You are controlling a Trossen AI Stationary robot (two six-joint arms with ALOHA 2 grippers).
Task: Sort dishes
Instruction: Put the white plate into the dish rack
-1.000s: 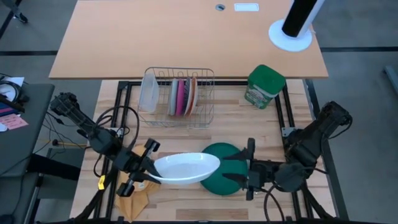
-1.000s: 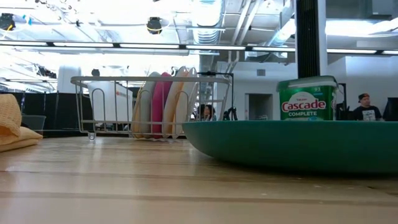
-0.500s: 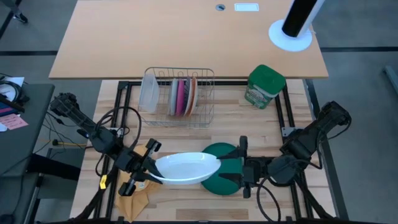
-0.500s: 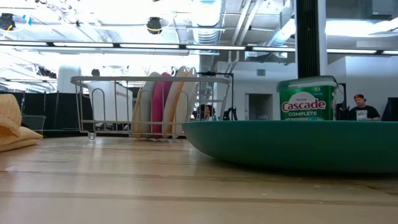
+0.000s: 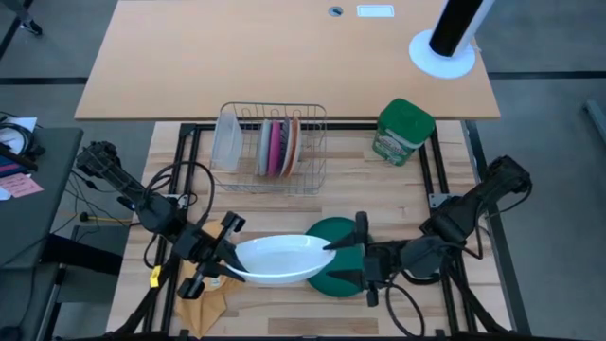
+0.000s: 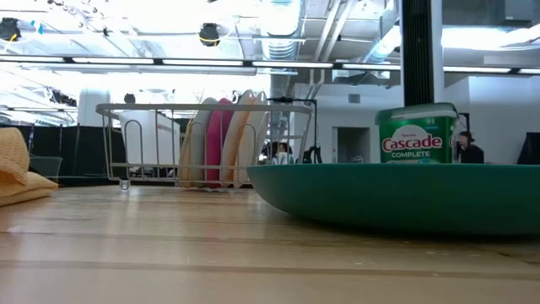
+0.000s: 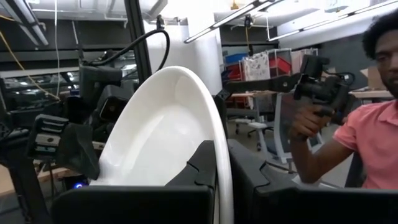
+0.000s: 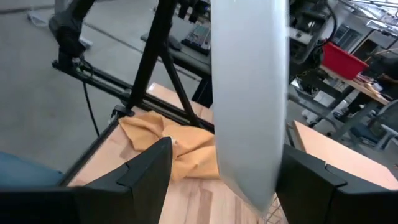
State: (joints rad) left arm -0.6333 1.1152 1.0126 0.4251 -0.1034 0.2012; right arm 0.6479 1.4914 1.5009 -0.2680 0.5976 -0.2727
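At the desk's [image 5: 170, 152] near edge, my right tool [image 5: 347, 258] has slid in over the last second, its fingers wide and now flanking the far rim of the white plate [image 5: 279, 258], which my left tool [image 5: 230, 261] pinches edge-on above the green plate [image 5: 333, 277]. A handover looks imminent. Smooth, glossy and oval-looking from above, the white plate contrasts with the wire rack [image 5: 275, 152] holding thin flat plates [image 5: 279, 147] upright.
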